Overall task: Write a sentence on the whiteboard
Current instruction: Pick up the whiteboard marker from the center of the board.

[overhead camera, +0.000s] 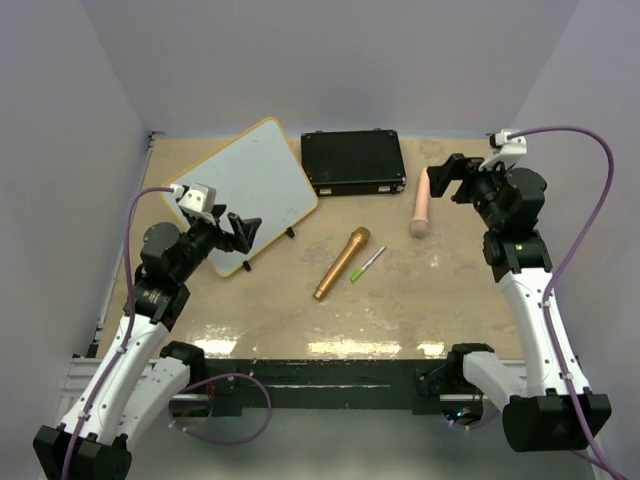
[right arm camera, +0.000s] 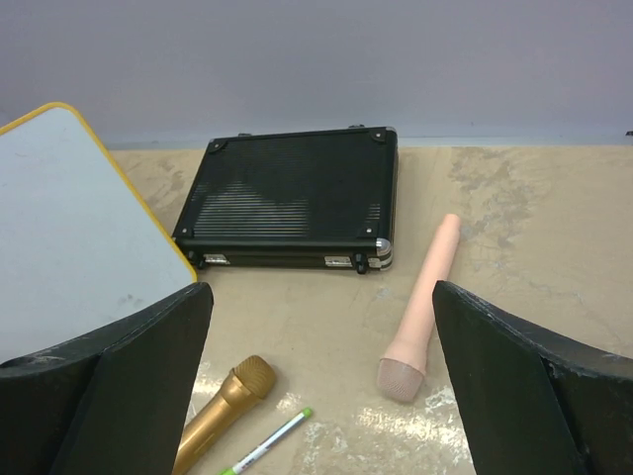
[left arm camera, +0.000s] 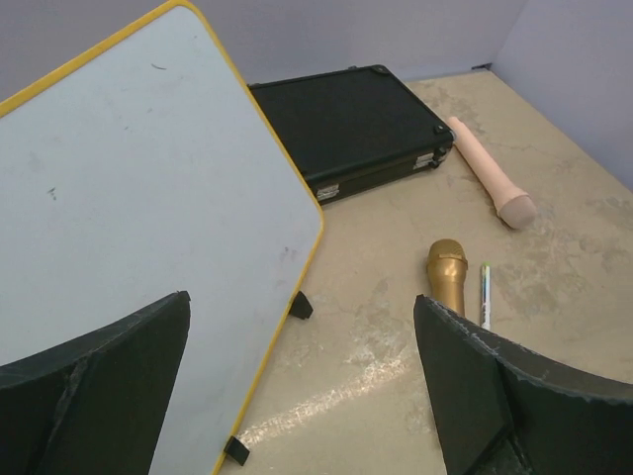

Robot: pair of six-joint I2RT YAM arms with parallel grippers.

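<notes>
While both arms are hovering with nothing held, the left gripper is standing with its jaws spread wide. The whiteboard is lying under its left jaw and reaching into the gap between the jaws, its face showing no lettering. The right gripper is gaping wide too, empty. The green-capped marker is lying low between the right jaws, just beside the gold microphone. Picking up the pink microphone looks like the step in hand. The right jaws should be coming down astride its handle, crosswise.
</notes>
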